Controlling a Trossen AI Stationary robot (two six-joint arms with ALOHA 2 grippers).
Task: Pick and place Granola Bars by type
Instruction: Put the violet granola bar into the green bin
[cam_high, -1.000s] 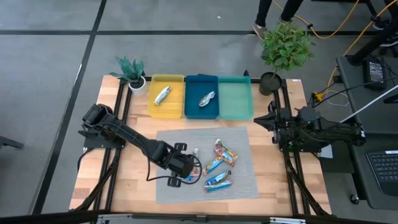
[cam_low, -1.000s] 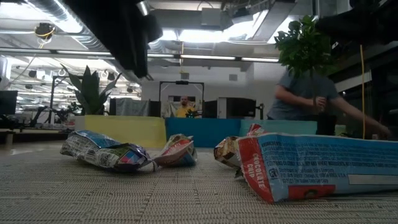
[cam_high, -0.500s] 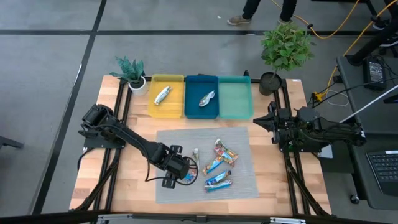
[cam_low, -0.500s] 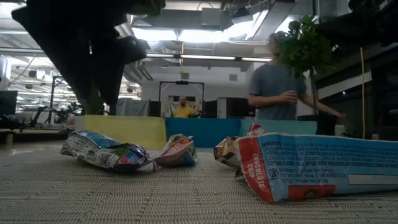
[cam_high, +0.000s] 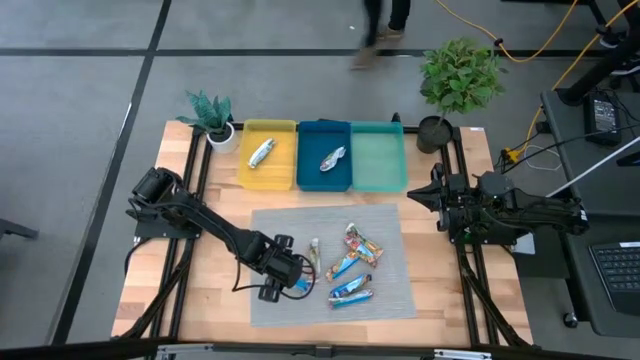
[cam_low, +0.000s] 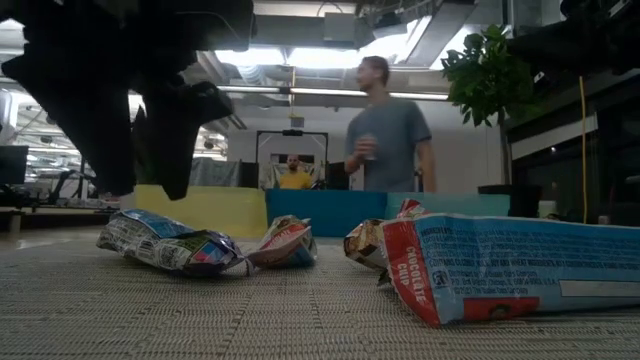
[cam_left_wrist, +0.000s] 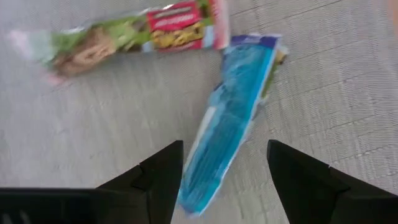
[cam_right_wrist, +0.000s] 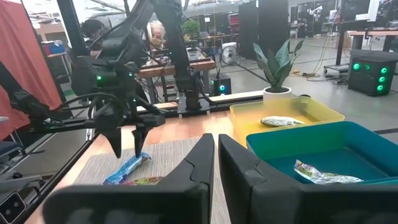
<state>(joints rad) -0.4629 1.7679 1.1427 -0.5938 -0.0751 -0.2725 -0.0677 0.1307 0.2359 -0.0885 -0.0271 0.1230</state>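
Note:
On the grey mat, a blue bar (cam_left_wrist: 233, 112) lies flat, and my left gripper (cam_left_wrist: 225, 149) hangs open just above it, one finger on either side of its near end, touching nothing. In the high view this gripper (cam_high: 294, 280) is at the mat's left part. A green-and-red bar (cam_left_wrist: 137, 34) lies beyond it. More bars lie to the right: a multicoloured one (cam_high: 360, 241) and three blue ones (cam_high: 345, 266) (cam_high: 352, 291). My right gripper (cam_right_wrist: 216, 162) waits shut at the table's right edge.
Three trays stand in a row at the far edge: yellow (cam_high: 283, 176) holding a silver bar (cam_high: 261, 152), blue (cam_high: 311, 176) holding another silver bar (cam_high: 333, 158), and teal (cam_high: 378, 160). Potted plants (cam_high: 212, 115) (cam_high: 458, 80) stand at the far corners. A person (cam_low: 388, 135) walks behind the table.
My left gripper has come down toward the mat and a little toward the near edge, settling over the blue bar, and its fingers have spread apart. The bars have stayed in place. The person behind the table has walked toward the left.

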